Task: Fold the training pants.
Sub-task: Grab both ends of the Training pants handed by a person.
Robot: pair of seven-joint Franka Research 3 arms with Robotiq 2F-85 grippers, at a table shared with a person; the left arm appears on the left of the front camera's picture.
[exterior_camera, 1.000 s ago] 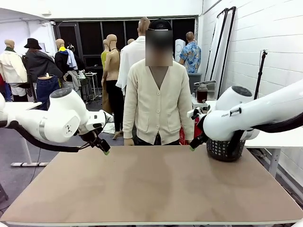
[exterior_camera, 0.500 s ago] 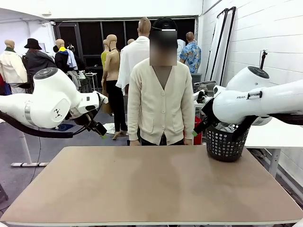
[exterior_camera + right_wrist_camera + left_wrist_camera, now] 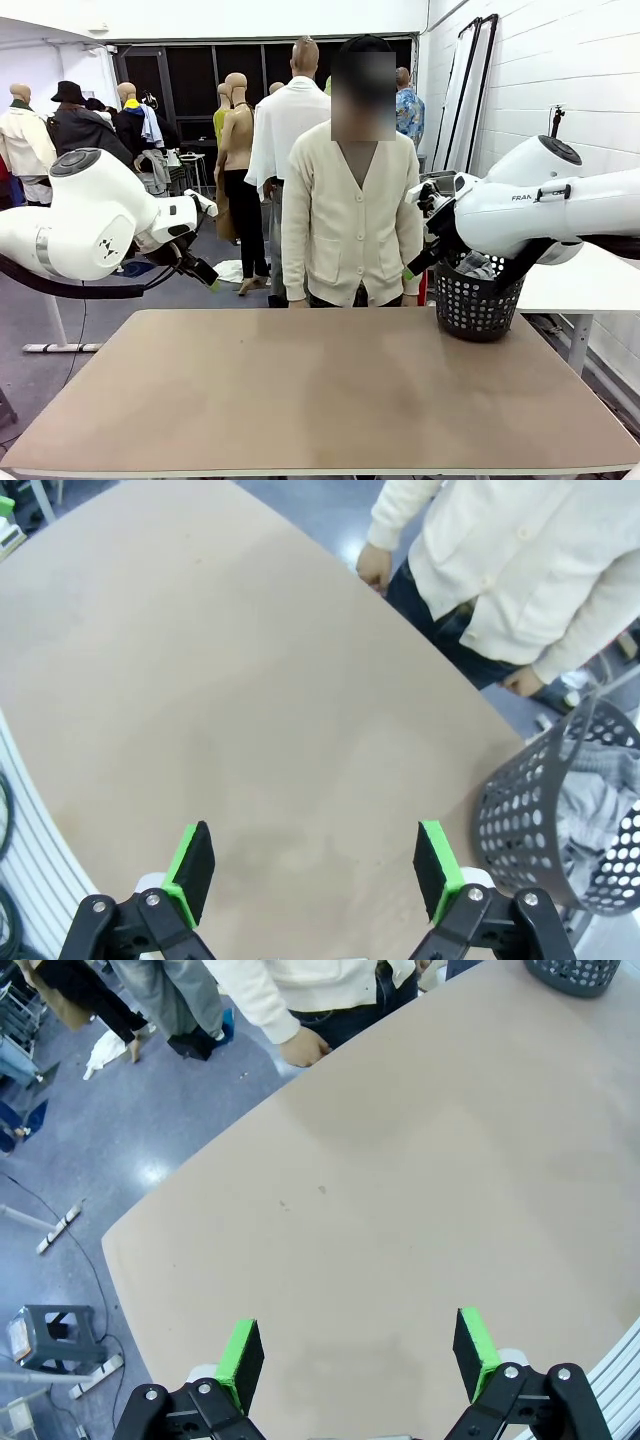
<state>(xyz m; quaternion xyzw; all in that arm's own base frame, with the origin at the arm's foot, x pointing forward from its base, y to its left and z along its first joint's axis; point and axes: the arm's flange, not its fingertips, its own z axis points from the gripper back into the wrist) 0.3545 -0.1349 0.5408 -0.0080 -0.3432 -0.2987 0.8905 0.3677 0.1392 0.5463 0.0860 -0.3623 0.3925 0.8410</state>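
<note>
Training pants (image 3: 598, 785) bunched up in the black mesh basket (image 3: 530, 810) on the worktop's (image 3: 320, 390) far right corner. Grey cloth easy to spot through the open top from the right wrist view, just a scrap over the rim from the front. Left gripper (image 3: 357, 1335) fingers spread wide above the tan surface, gripping nothing. Same deal with the right gripper (image 3: 313, 855). From the front, both arms held up at the sides, the right one's fingers just beside the basket. Person (image 3: 350, 220) in a cream cardigan standing at the far edge, hands down by it. Left wrist view also catching a grey stool (image 3: 50, 1335) and cables on the shiny floor. White brick wall off to the right.
</note>
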